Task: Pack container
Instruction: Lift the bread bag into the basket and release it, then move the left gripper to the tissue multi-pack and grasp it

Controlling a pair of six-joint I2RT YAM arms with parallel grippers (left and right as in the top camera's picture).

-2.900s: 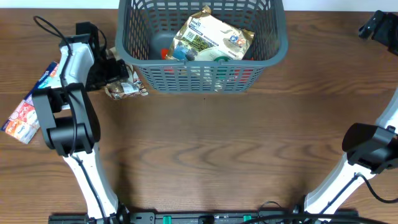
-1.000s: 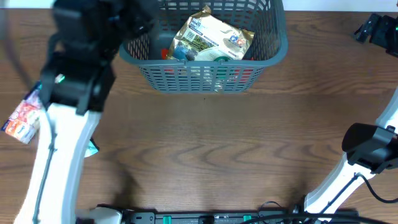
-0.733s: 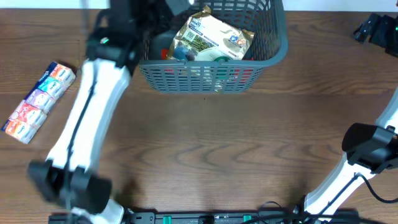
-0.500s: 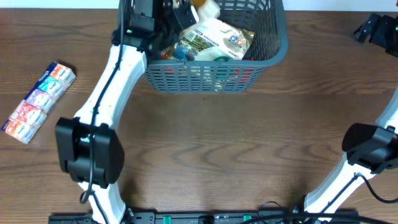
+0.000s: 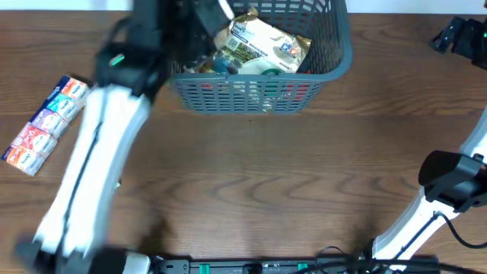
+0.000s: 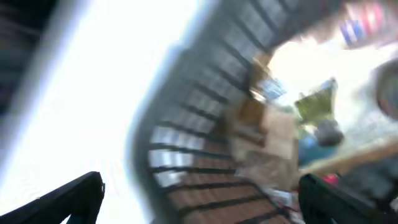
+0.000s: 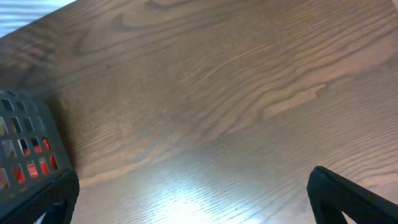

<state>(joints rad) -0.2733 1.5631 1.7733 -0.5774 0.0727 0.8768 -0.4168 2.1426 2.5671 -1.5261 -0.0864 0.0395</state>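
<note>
The dark grey lattice basket [image 5: 335, 61] stands at the table's far middle and holds a large snack bag [image 5: 262, 46] and other items. My left gripper [image 5: 207, 17] is blurred by motion over the basket's left rim. In the left wrist view its jaws [image 6: 199, 208] stand wide apart and empty. Below them are the basket's slotted wall [image 6: 186, 124] and a small brown packet [image 6: 261, 143] inside it. My right gripper [image 5: 456, 34] hangs at the far right, its jaws [image 7: 193, 202] wide open over bare wood.
A strip of colourful snack packets [image 5: 47, 125] lies on the table at the far left. The basket's corner [image 7: 25, 143] shows at the left edge of the right wrist view. The wooden table [image 5: 266, 175] spreads in front of the basket.
My left arm lifted the small brown packet from beside the basket's left corner and swung it over the basket. Its jaws now stand open. The right arm has not moved.
</note>
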